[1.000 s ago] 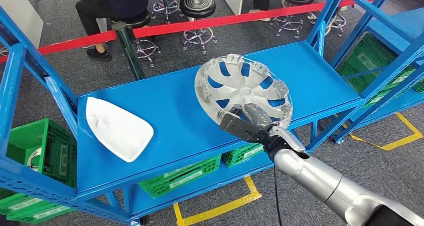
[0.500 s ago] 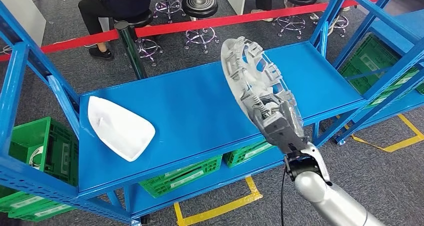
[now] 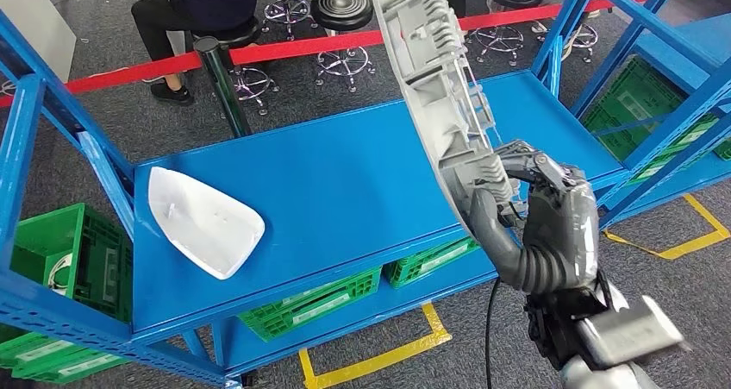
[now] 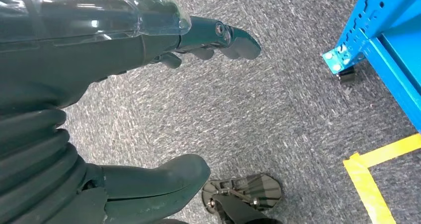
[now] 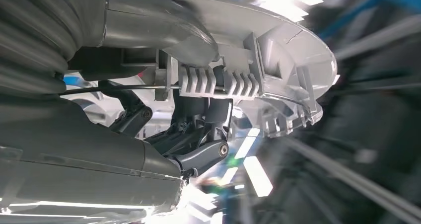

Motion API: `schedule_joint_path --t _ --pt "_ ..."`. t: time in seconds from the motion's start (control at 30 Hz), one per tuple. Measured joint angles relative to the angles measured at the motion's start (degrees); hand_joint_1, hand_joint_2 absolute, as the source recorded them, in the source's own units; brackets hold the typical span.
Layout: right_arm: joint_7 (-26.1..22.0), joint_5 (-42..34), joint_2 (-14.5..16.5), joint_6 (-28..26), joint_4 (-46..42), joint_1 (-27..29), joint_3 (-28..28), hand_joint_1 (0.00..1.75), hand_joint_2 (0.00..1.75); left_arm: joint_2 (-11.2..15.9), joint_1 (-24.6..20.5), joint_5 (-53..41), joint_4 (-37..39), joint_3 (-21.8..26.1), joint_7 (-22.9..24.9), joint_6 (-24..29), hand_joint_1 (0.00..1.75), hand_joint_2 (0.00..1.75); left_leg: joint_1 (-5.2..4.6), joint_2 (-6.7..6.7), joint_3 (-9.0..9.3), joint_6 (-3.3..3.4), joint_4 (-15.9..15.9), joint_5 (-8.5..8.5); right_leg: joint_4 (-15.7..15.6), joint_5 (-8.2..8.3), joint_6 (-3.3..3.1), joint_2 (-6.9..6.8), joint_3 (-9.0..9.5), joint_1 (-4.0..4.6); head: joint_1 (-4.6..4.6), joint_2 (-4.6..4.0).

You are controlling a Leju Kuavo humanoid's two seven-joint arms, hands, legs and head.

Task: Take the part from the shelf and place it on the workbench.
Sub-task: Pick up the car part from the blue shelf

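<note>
Right hand gripping the round silver plastic wheel cover by its rim, edge-on, raised above the blue metal shelf. Left hand hanging with fingers apart, holding nothing. White curved plastic shell lying on that shelf's left end.

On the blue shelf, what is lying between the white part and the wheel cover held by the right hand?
Nothing: in the head view, only bare blue shelf separates the white part from the wheel cover that the right hand holds.
</note>
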Motion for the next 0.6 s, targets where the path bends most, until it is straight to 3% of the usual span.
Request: schedule_joint_path --t 0.23,0.6 --pt "-3.33 -1.26 2.19 0.55 -7.89 0.04 2.19 1.75 1.75 0.91 -0.06 -0.02 0.00 1.61 0.18 -0.20 0.00 1.75 0.02 0.05 0.02 0.00 -0.02 0.00 0.00 -0.01 -0.02 0.05 0.01 0.01 0.05 0.00" --pt "-12.10 -5.26 5.24 -1.63 -10.34 3.71 5.06 1.75 1.75 3.64 -0.31 -0.25 0.00 2.50 -0.69 -0.55 0.00 1.75 0.08 0.08 0.01 -0.06 -0.04 -0.04 0.01 -0.02 -0.04 0.12 0.01 0.05 0.01 0.00"
